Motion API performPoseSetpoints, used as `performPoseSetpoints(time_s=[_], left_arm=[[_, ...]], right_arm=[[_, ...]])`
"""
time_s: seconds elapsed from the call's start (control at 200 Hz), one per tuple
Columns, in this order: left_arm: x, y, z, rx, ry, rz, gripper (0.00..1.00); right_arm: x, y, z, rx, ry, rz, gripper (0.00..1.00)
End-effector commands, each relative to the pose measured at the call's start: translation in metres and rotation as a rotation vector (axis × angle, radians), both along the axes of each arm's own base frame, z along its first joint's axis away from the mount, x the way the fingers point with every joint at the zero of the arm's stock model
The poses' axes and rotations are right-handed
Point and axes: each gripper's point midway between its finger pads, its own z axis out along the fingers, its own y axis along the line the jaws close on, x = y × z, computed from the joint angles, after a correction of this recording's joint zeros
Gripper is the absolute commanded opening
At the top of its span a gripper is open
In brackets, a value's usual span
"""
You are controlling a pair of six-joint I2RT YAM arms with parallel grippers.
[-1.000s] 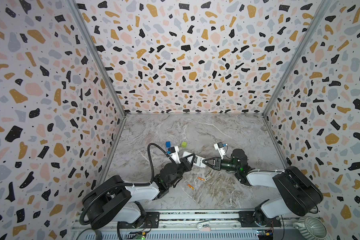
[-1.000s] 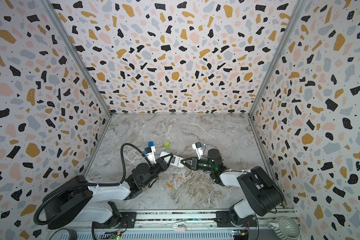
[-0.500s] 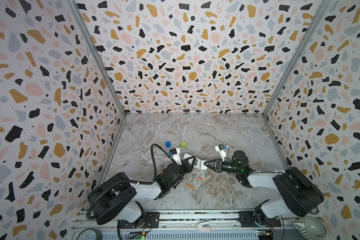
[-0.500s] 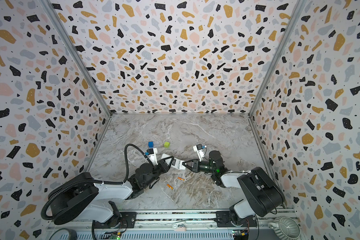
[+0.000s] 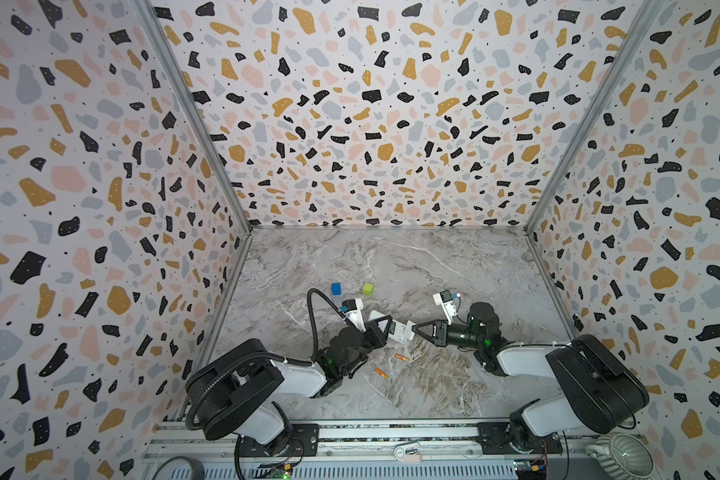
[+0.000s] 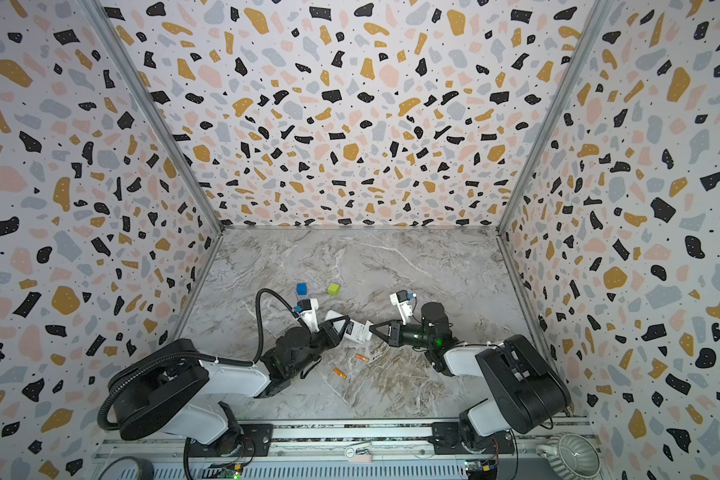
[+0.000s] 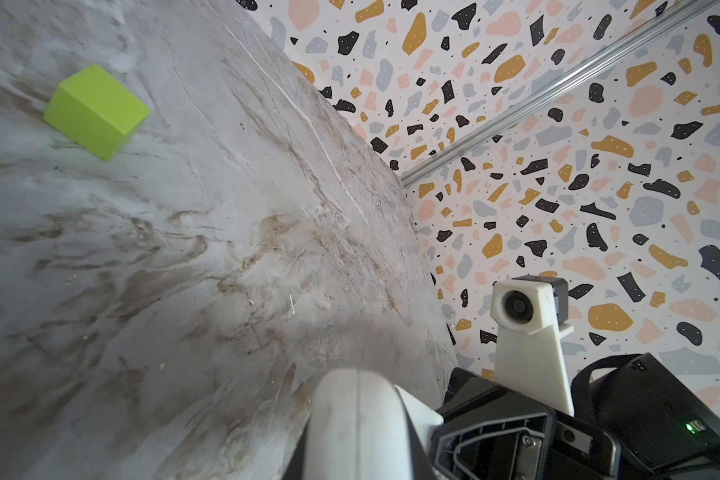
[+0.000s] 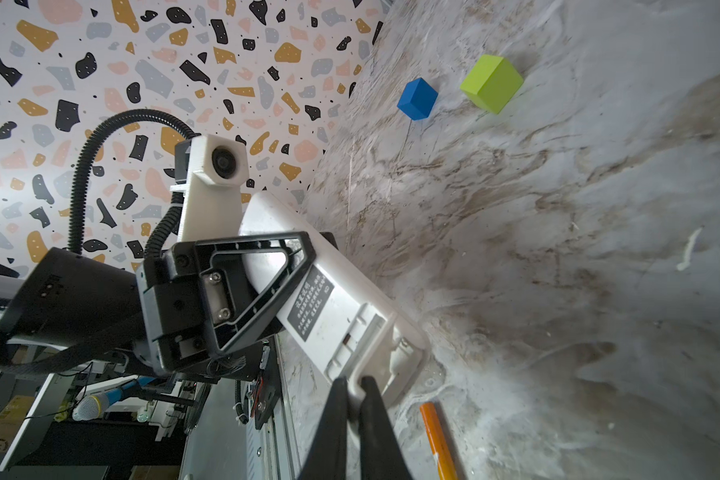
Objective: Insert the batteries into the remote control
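- The remote control [image 5: 396, 331] shows me its plain white back: an oblong plastic slab with rounded ends and a dark label with pale print across the middle
- The end of it furthest from the green cube [image 5: 367, 288] has a ribbed, recessed patch; I can't tell whether that is a lid or an open bay
- The remote sits near the green cube, on the side towards the arm bases, held slantwise between the two arms over the marble-look table [image 5: 433, 270]; whether its low end touches the table I can't tell
- The left gripper [image 5: 382, 328] has black, open-framed triangular fingers and is clenched around the remote's middle, one finger flat over the white back and the other hidden behind it
- The right gripper [image 8: 353, 384] has two slim black fingers pinched tight on the thin lip of the ribbed end, with a sliver of white plastic between them
- The batteries [image 5: 401, 357] are two thin, smooth orange sticks lying loose on the table, further from the green cube than the remote is, apart from each other and clear of both sets of jaws
- The green cube is matte and sharp-edged, and a smaller-looking blue cube [image 5: 336, 288] stands near it, not touching
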Motion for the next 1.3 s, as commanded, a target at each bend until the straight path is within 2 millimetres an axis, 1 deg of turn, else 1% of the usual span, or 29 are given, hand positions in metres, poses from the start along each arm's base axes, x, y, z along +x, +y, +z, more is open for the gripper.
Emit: performPoseSetpoints(time_s=[0.0,0.115,0.195,0.3,0.486,0.746,0.886,1.016,1.161,1.291], left_arm=[[0.009,-0.002,0.025,-0.075,-0.061,0.016,0.0],[0.01,0.006,0.018,-0.056,-0.051,0.036,0.0],[0.011,0.012,0.013,-0.036,-0.047,0.049,0.0],[0.013,0.021,0.005,0.001,-0.037,0.065,0.0],[0.013,0.031,0.005,0.024,-0.04,0.073,0.0],[0.007,0.045,0.005,0.072,-0.041,0.099,0.0],[0.006,0.047,0.002,0.089,-0.034,0.099,0.0],[0.006,0.047,0.003,0.087,-0.037,0.096,0.0],[0.007,0.046,0.006,0.091,-0.045,0.096,0.0],[0.008,0.044,0.007,0.095,-0.046,0.092,0.0]], right_arm=[[0.001,-0.004,0.005,0.002,-0.037,-0.004,0.06],[-0.003,-0.003,0.01,0.014,-0.055,0.016,0.05],[-0.006,-0.006,0.009,0.006,-0.06,0.014,0.05],[-0.007,-0.01,-0.002,-0.041,-0.048,-0.003,0.04],[-0.004,-0.014,-0.026,-0.107,-0.014,-0.023,0.03],[-0.005,-0.014,-0.049,-0.138,0.036,-0.007,0.03],[-0.004,-0.015,-0.057,-0.151,0.05,-0.012,0.03],[-0.003,-0.019,-0.064,-0.16,0.074,-0.022,0.04],[-0.001,-0.028,-0.069,-0.156,0.096,-0.044,0.08],[0.0,-0.032,-0.072,-0.16,0.103,-0.053,0.11]])
